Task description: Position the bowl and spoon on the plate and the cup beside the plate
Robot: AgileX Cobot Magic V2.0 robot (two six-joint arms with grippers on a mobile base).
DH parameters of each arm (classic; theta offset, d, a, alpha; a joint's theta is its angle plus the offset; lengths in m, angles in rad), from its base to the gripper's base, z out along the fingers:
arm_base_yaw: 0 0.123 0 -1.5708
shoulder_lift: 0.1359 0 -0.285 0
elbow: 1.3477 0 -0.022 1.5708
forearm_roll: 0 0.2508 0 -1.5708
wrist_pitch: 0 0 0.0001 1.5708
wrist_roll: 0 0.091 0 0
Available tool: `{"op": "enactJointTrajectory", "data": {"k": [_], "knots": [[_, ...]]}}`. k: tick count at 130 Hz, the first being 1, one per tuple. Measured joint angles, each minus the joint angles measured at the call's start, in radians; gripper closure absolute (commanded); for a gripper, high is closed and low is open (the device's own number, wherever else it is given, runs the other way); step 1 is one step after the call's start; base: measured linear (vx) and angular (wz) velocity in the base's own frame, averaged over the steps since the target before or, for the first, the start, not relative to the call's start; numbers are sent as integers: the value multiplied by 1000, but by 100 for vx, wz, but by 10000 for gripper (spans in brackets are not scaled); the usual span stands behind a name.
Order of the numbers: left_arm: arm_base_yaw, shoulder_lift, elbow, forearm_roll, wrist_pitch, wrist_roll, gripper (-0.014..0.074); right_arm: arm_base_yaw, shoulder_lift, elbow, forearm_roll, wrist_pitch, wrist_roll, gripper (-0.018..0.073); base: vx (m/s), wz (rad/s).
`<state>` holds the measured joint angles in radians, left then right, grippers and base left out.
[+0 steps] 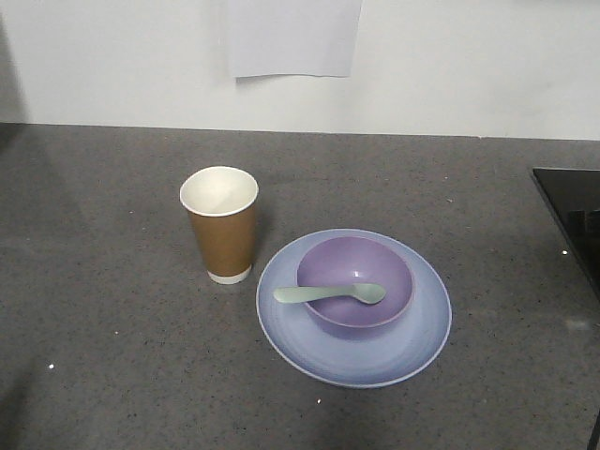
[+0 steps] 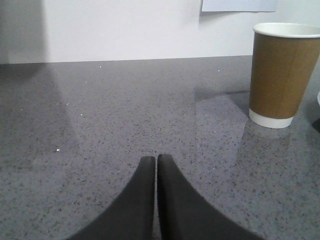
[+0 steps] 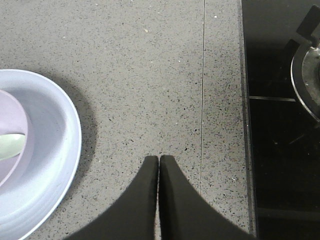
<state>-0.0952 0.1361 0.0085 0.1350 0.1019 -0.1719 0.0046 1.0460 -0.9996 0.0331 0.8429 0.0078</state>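
Near the worktop's (image 1: 94,356) middle, bowl (image 1: 356,281) and spoon (image 1: 328,294) sit on the plate (image 1: 353,356), cup (image 1: 220,225) just beside; left gripper (image 2: 156,159) and right gripper (image 3: 158,159) are pinched closed, empty. Any careless sweep could topple that tall cup.

- The desk (image 1: 112,356) looks like grey speckled stone, polished enough to mirror the cup (image 1: 220,225).
- Cup: matt brown paper.
- Plate (image 1: 412,342), bowl (image 1: 398,281) and spoon (image 1: 328,294): smooth plastic, soft sheen.
- Right of the plate, a glossy black hob (image 3: 280,125).
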Motion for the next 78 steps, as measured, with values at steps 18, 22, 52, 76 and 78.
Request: {"op": "enactJointTrajectory", "data": {"k": [18,22,52,76,78], "knots": [[0,-85,17,-9,-2,-8,604,0,0,0,0,0,0,568,0,0],[0,-102,17,-15,-2,-8,604,0,0,0,0,0,0,568,0,0],[0,-147,17,-64,-1,-9,604,0,0,0,0,0,0,568,0,0],[0,-147,17,-77,-1,-9,604,0,0,0,0,0,0,568,0,0],[0,-147,17,-77,-1,-9,604,0,0,0,0,0,0,568,0,0]]}}
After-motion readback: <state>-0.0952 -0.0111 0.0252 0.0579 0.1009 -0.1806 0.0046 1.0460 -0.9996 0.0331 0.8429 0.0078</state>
